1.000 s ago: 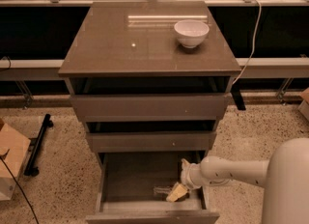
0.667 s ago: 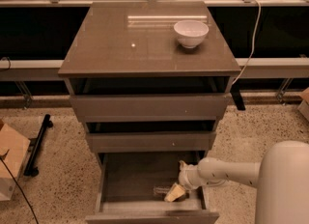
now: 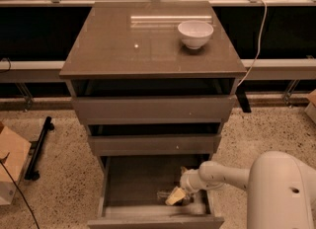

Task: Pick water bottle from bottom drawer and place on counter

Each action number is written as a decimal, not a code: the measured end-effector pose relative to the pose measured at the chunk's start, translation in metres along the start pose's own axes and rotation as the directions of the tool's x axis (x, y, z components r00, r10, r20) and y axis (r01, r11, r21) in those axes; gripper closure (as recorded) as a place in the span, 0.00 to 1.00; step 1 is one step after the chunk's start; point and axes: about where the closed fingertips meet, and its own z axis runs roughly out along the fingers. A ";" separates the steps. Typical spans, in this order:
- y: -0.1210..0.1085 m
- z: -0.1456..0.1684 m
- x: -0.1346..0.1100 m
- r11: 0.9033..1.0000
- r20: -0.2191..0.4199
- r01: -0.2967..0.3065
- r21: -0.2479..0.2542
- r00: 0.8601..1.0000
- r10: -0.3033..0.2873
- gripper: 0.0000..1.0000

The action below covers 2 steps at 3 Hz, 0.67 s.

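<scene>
- Since the earlier frame the gripper [image 3: 176, 196] has moved down inside the bottom drawer [image 3: 143, 176], still open, by the water bottle [image 3: 164, 193]; bottle, bowl and drawers lie as they did.
- The water bottle lies on the drawer's grey floor, near the front wall and right of centre (only a faint clear shape shows).
- The gripper, yellowish at its tip, sits just beside the bottle's right end, perhaps touching it; it is spread wide, not pinching.
- The white arm [image 3: 222, 176] reaches in from the right over the drawer's side wall, coming from the rounded white robot body [image 3: 281, 193] at the lower right.
- The bottom drawer is pulled well out; the middle drawer [image 3: 153, 145] and top drawer [image 3: 153, 109] above it stand slightly open.
- The counter [image 3: 128, 50] carries a white bowl [image 3: 195, 33], upright near its back right corner.
- A cardboard box [image 3: 10, 159] and a black bar [image 3: 38, 146] rest on the speckled floor [image 3: 64, 183] to the left; a white cable [image 3: 254, 50] hangs at the right.
</scene>
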 end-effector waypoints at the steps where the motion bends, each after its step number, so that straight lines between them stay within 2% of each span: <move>1: -0.009 0.026 0.015 0.999 0.002 -0.047 -0.021 0.999 0.047 0.00; 2: -0.011 0.047 0.032 0.994 -0.003 -0.104 -0.036 0.995 0.104 0.00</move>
